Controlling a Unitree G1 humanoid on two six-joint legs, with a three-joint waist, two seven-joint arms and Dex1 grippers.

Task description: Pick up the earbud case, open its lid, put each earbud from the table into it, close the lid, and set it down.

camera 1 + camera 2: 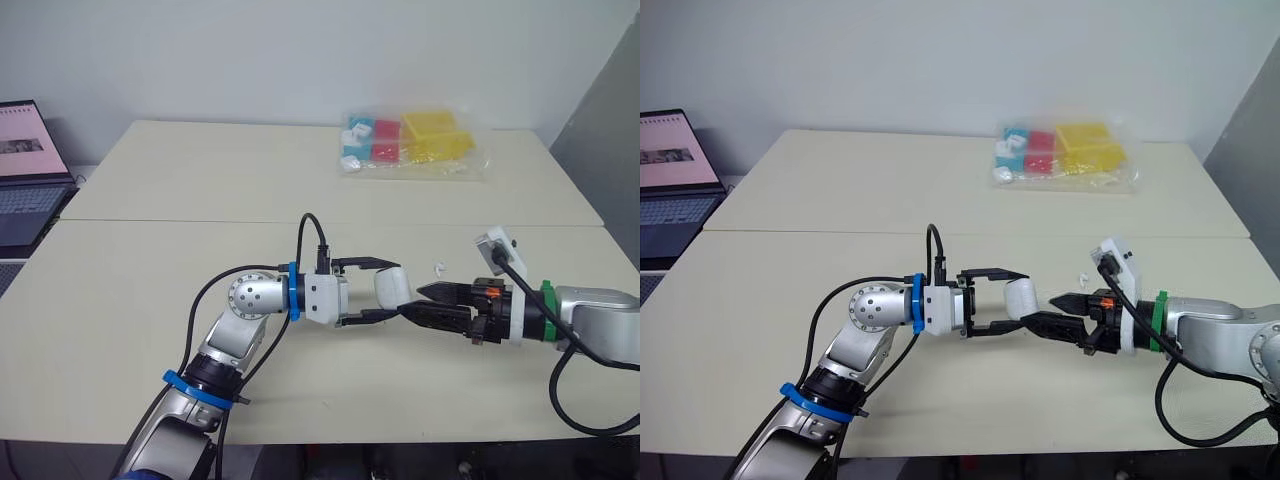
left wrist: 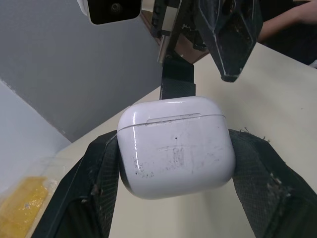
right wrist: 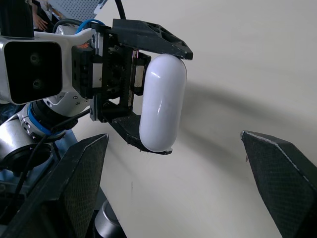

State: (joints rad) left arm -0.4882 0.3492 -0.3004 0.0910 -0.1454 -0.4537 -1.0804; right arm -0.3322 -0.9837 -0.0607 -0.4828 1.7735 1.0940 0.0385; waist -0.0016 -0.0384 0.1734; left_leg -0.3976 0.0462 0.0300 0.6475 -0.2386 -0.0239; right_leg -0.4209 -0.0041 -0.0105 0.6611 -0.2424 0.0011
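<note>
The white earbud case (image 1: pixel 388 287) is held above the table with my left gripper (image 1: pixel 393 290) shut on its two sides. In the left wrist view the case (image 2: pixel 176 146) sits between the black pads (image 2: pixel 94 186), its lid closed along a thin seam. My right gripper (image 1: pixel 424 303) points at the case from the right, open, with its tips close to the case's end. The right wrist view shows the case (image 3: pixel 162 106) edge-on between those spread fingers (image 3: pixel 74 183). One small white earbud (image 1: pixel 438 268) lies on the table just behind the right gripper.
A clear bag of coloured blocks (image 1: pixel 415 143) lies at the back right of the table (image 1: pixel 200 170). An open laptop (image 1: pixel 25 165) stands off the table's left edge. A seam (image 1: pixel 180 221) crosses the tabletop behind the arms.
</note>
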